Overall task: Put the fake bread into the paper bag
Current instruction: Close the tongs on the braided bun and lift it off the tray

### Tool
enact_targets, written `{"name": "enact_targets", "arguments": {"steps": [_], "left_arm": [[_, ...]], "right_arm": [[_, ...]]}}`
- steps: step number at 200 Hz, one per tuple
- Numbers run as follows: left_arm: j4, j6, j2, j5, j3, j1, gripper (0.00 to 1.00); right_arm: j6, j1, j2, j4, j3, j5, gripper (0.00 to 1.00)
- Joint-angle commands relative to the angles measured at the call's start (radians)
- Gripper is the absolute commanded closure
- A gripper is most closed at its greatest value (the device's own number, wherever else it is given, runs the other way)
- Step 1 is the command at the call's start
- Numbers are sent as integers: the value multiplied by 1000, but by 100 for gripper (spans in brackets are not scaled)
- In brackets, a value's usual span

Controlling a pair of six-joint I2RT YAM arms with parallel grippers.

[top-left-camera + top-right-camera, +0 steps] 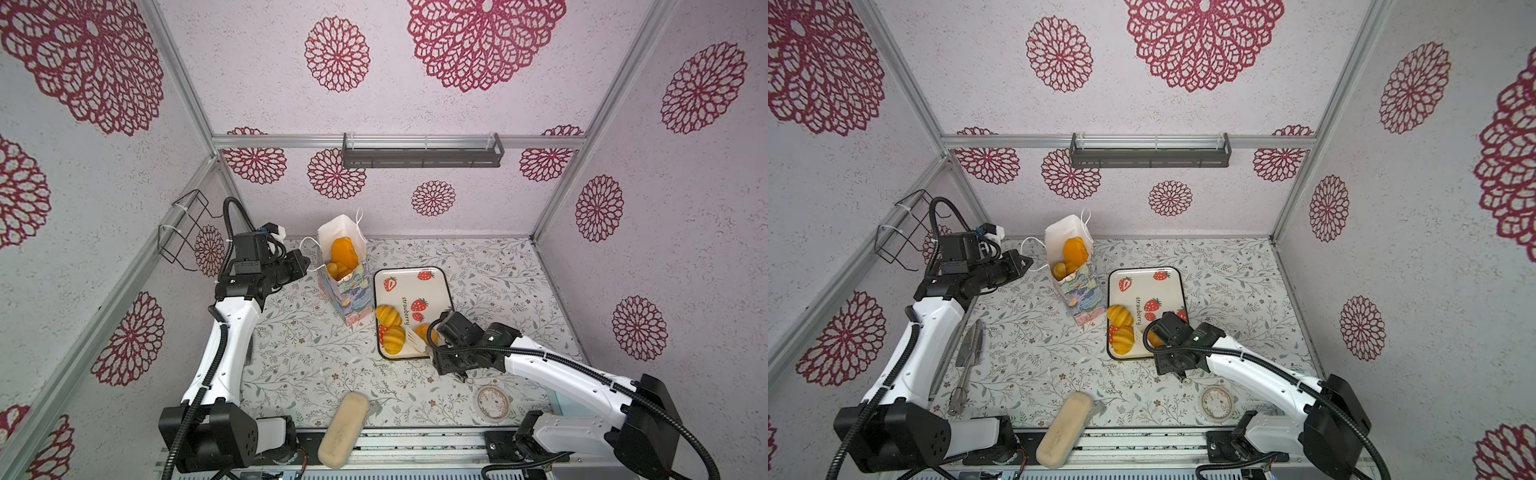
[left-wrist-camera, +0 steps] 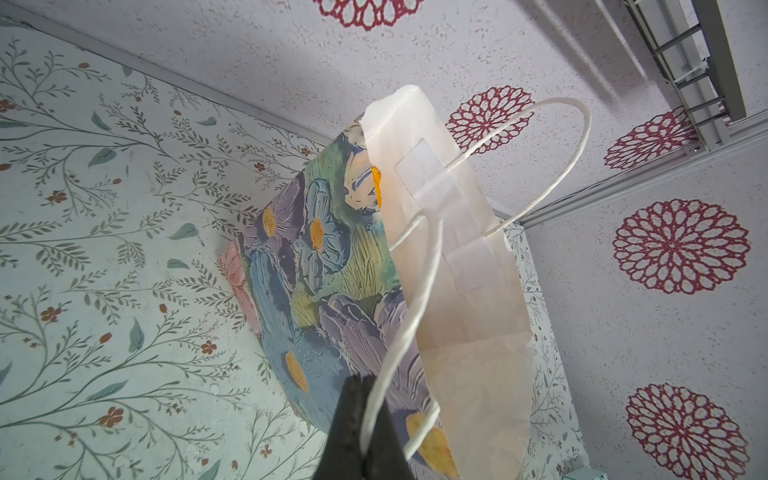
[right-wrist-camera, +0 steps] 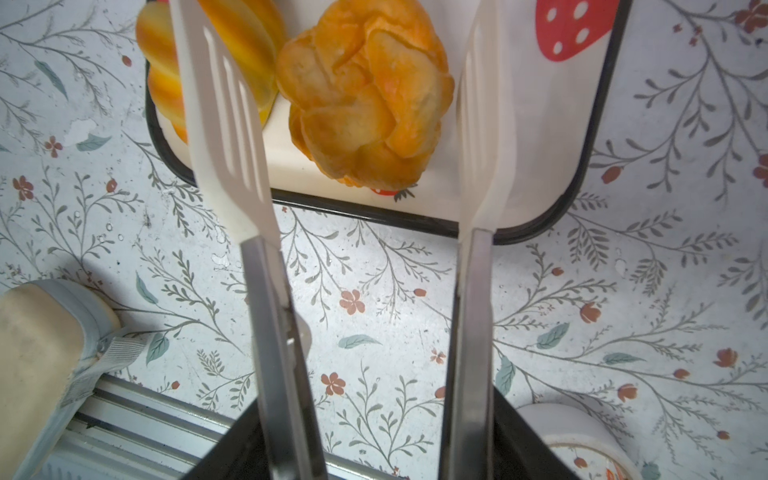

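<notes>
A: Your left claw (image 2: 359, 399) is closed on the bag's left handle (image 2: 433, 262). The cord runs from the rim down into the pinched tips.

B: The bag (image 1: 347, 291) stands on the bench (image 1: 299, 345), just left of the tray (image 1: 415, 291), with its mouth open. You have bread inside it: one big orange piece (image 1: 345, 251) up near the rim and smaller ones (image 1: 337, 270) lower down.

A: Your right claw (image 3: 374, 424) grips the tongs (image 3: 243, 203) by their metal arms, at the tray's near right corner. The arms stand apart and the white blades are spread.

B: Between those blades you have a knotted bun (image 3: 365, 95), lying on the near end of the tray. A sliver of tray shows between the bun and one blade. At the other blade I cannot tell whether it touches.

A: You also have a striped bun (image 1: 388, 316) on the tray's left side and a second striped bun (image 1: 392, 340) nearer, both left of the knotted one. In the right wrist view one blade crosses in front of a striped bun.

B: A beige block (image 1: 343, 430) lies tilted across the near edge of the bench. A tape roll (image 1: 492, 402) lies to the right of it, beside your right arm. Both are well apart from the bag.
</notes>
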Motion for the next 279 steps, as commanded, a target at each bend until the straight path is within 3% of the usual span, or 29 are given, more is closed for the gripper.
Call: {"name": "enact_targets", "arguments": {"steps": [1, 279], "left_arm": [[14, -3, -3, -5, -7, -1, 100], [14, -3, 5, -7, -5, -1, 100]], "right_arm": [[-11, -6, 1, -5, 23, 27, 35], [-18, -5, -11, -8, 47, 92, 48]]}}
